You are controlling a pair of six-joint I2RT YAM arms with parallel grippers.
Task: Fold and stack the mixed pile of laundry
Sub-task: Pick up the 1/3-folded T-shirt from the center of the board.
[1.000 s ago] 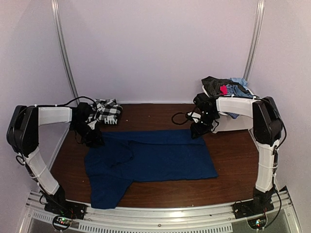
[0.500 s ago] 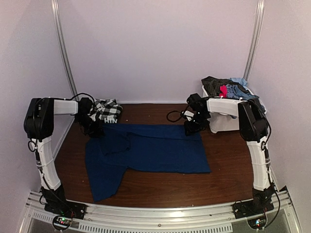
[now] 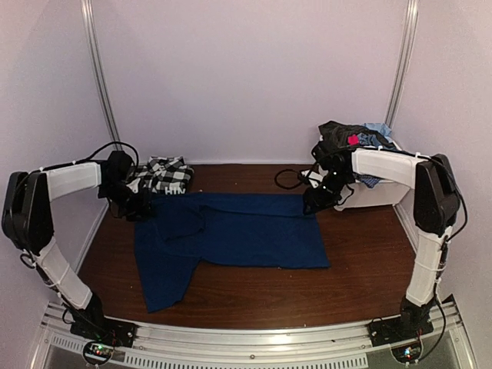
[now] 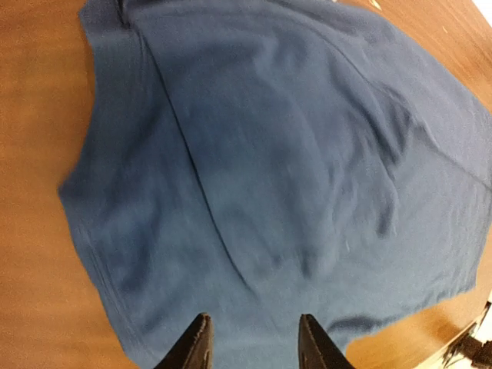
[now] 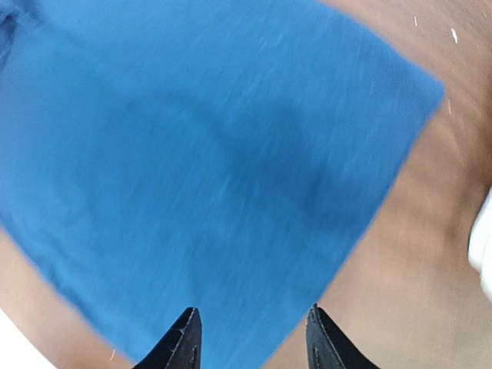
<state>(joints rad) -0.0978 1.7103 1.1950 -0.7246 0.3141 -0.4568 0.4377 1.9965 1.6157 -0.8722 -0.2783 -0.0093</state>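
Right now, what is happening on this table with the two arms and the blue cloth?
Two robot arms are working on a navy blue garment, which lies spread on the wooden table. The left gripper and right gripper are open at its two far corners, holding nothing. A black-and-white checked shirt lies behind the left corner; more clothes fill the white bin at right.

Place: robot test booth, lab-like
Walls: plain pale panels (image 3: 246, 77) on three sides
Upper left, upper right: metal rails (image 3: 100, 84)
Bottom edge: slotted metal frame (image 3: 246, 344), arm bases (image 3: 96, 327)
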